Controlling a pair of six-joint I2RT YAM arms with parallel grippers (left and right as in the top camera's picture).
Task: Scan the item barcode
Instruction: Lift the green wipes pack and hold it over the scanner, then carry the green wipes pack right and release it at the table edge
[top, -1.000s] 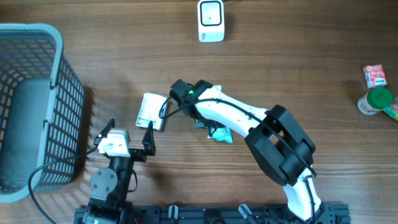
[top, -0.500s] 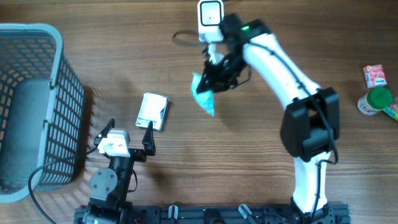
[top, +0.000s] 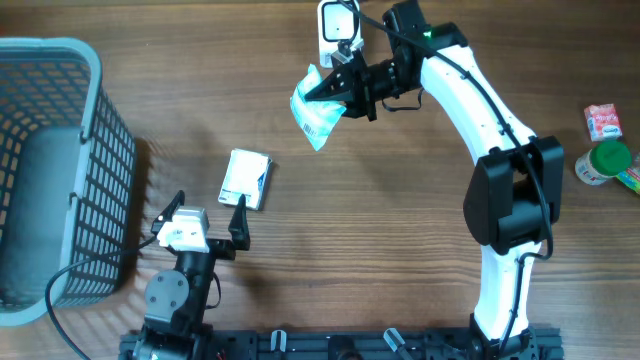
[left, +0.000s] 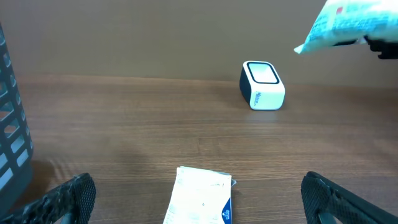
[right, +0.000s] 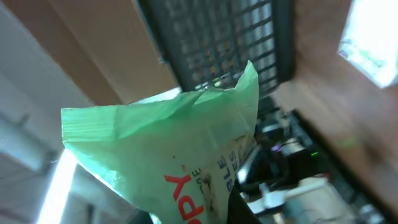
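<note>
My right gripper (top: 347, 90) is shut on a light green-blue snack packet (top: 314, 113), holding it in the air just below and left of the white barcode scanner (top: 339, 28) at the table's far edge. In the right wrist view the packet (right: 174, 149) fills the middle, with red lettering on it. The left wrist view shows the scanner (left: 262, 85) standing on the table and the held packet (left: 351, 22) hanging at the top right. My left gripper (top: 207, 222) rests open near the front edge, nothing between its fingers.
A white flat packet (top: 246, 178) lies on the table just ahead of the left gripper, also seen as the white packet (left: 202, 196). A grey mesh basket (top: 100, 150) stands at the left. A pink packet (top: 602, 122) and a green-lidded jar (top: 603, 162) sit at the right edge.
The right arm has swung from the middle of the table up to the scanner, carrying the green-blue packet, then tilted it further left. The left arm has not moved.
</note>
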